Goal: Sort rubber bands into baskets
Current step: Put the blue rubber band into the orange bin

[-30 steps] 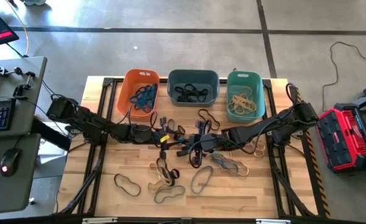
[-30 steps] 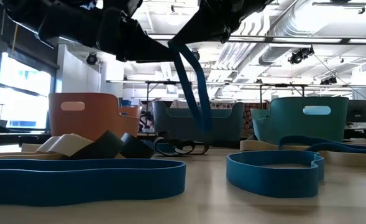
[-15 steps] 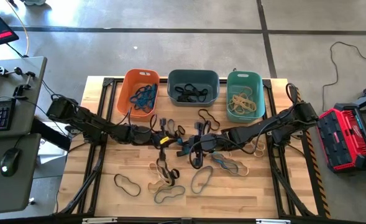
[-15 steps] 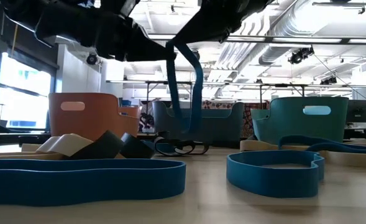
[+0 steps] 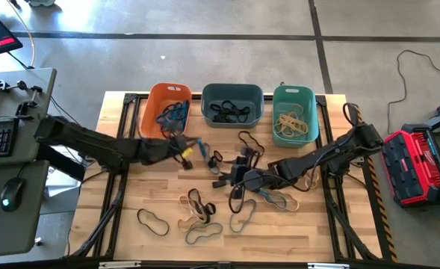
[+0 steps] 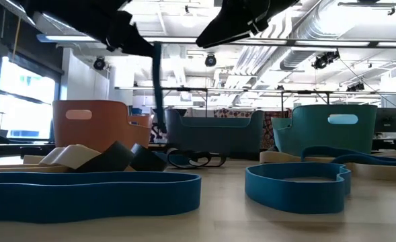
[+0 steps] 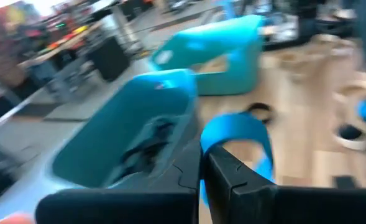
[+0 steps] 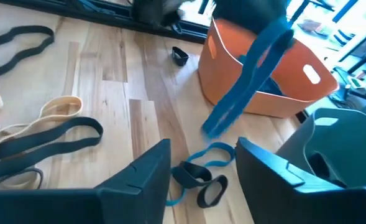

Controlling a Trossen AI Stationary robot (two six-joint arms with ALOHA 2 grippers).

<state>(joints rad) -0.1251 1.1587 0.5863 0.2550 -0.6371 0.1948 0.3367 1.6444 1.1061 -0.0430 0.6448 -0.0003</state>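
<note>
My left gripper (image 5: 188, 146) is shut on a blue rubber band (image 8: 251, 81), just in front of the orange basket (image 5: 166, 112). The band hangs in the air (image 6: 157, 87). My right gripper (image 8: 201, 155) stands open above the middle of the table (image 5: 236, 179), with nothing between its fingers. Behind it stand the slate basket (image 5: 232, 104) and the teal basket (image 5: 294, 113); all three baskets hold bands. Several more bands lie loose on the table (image 5: 197, 208). My left gripper pinches the blue band's upper end (image 7: 232, 134) between its two fingers, which reach out nearly level from the table's left. A short loop of the band stands above the fingertips. The rest hangs slack below them, its lower end (image 8: 214, 127) clear of the table.
Loose bands lie across the near half of the table: a dark one (image 5: 154, 221) near the left, blue ones (image 5: 242, 215) and tan ones (image 5: 279, 199) by my right gripper, a dark one (image 5: 249, 140) before the slate basket. A desk with keyboard and mouse stands left of the table.
The blue band has passed from my right gripper to my left: the left took hold of it mid-table, then the right let go. My left gripper has drawn back toward the table's left and up, tipping more level, and the band now hangs by the orange basket.
</note>
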